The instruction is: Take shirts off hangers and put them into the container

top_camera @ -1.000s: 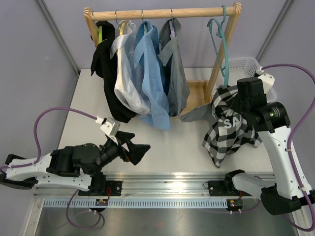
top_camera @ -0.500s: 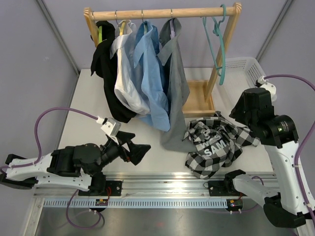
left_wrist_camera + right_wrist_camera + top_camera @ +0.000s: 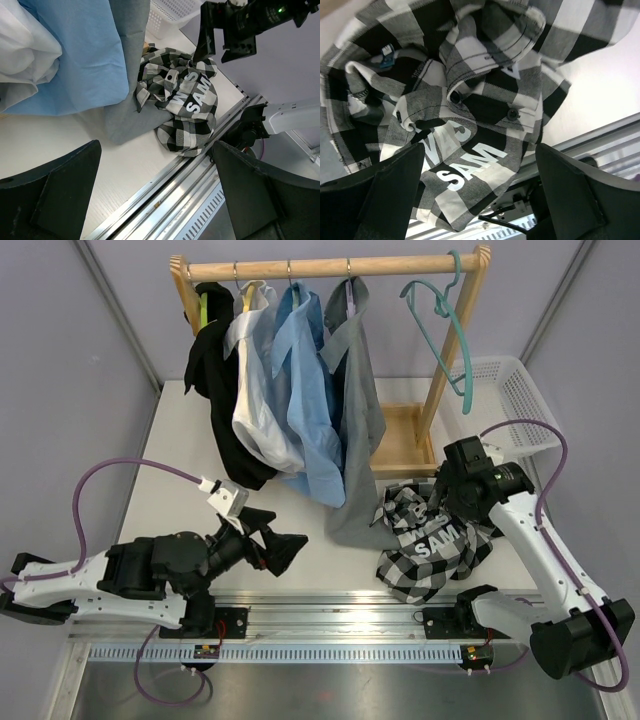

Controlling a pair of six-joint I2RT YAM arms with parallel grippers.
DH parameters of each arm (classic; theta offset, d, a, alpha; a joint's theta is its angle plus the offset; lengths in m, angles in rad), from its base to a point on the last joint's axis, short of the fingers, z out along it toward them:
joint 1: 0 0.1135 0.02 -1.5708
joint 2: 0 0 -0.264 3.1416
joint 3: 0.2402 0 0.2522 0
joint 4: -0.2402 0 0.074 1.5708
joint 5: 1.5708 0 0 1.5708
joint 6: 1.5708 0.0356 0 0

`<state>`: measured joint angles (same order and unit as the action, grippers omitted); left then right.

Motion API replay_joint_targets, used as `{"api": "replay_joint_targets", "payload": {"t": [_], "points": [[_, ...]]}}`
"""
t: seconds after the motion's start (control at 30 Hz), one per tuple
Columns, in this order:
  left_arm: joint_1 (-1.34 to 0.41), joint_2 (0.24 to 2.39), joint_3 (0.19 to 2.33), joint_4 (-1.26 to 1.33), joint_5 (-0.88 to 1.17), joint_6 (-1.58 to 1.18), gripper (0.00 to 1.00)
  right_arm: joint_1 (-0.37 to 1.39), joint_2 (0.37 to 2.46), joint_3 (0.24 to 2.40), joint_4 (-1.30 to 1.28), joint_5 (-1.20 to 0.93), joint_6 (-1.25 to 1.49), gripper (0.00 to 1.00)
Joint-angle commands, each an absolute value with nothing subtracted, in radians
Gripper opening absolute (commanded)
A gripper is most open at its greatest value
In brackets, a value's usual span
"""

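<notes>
Shirt [image 3: 430, 545] (the checked one), hanging from the right gripper [image 3: 480, 150] a second ago, now lies dropped short of the basket [image 3: 520, 390], needing a regrasp; that and the left gripper [image 3: 155, 147] both gape empty.

Top external: fixed high behind arm bases, looking down and forward across whole table [image 3: 180, 470] to wooden rail frame [image 3: 330, 267] at far side.

Left wrist: well above table near front edge, facing right across tabletop, left gripper's fingers [image 3: 50, 200] dark in bottom corners. Mid-range on black-and-white checked shirt [image 3: 187, 107], right arm [image 3: 250, 20] beyond.

Right wrist: aimed steeply down, close on same shirt, cloth filling frame, right gripper's fingers [image 3: 380, 200] in lower corners.

All three views share checked shirt and front aluminium track [image 3: 340, 610].
</notes>
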<state>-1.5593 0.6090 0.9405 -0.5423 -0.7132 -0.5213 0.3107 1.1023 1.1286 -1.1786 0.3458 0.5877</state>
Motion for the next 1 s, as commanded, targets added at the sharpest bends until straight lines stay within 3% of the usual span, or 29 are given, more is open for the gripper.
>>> {"api": "replay_joint_targets", "payload": {"t": [0.0, 0.2, 0.6, 0.7, 0.8, 0.83, 0.87, 0.9, 0.97], "points": [[-1.565, 0.624, 0.960, -0.488, -0.715, -0.512, 0.97, 0.308, 1.083, 1.065, -1.083, 0.308, 0.695, 1.00], [-1.565, 0.603, 0.943, -0.479, -0.712, -0.518, 0.97, 0.308, 1.109, 0.896, -0.905, 0.226, 0.808, 0.99], [-1.565, 0.580, 0.936, -0.498, -0.713, -0.537, 0.97, 0.308, 1.426, 0.864, -0.703, 0.318, 0.844, 0.99], [-1.565, 0.563, 0.930, -0.502, -0.710, -0.549, 0.97, 0.310, 1.479, 0.851, -0.663, 0.311, 0.845, 0.94], [-1.565, 0.555, 0.925, -0.502, -0.709, -0.554, 0.97, 0.308, 1.486, 0.844, -0.634, 0.310, 0.830, 0.68], [-1.565, 0.555, 0.927, -0.503, -0.709, -0.555, 0.96, 0.308, 1.471, 0.842, -0.637, 0.314, 0.821, 0.51], [-1.565, 0.557, 0.928, -0.506, -0.707, -0.555, 0.96, 0.310, 1.459, 0.845, -0.644, 0.321, 0.824, 0.16], [-1.565, 0.557, 0.930, -0.508, -0.707, -0.555, 0.96, 0.308, 1.441, 0.845, -0.655, 0.328, 0.827, 0.00], [-1.565, 0.560, 0.933, -0.511, -0.707, -0.555, 0.96, 0.308, 1.350, 0.859, -0.704, 0.360, 0.827, 0.00]]}}
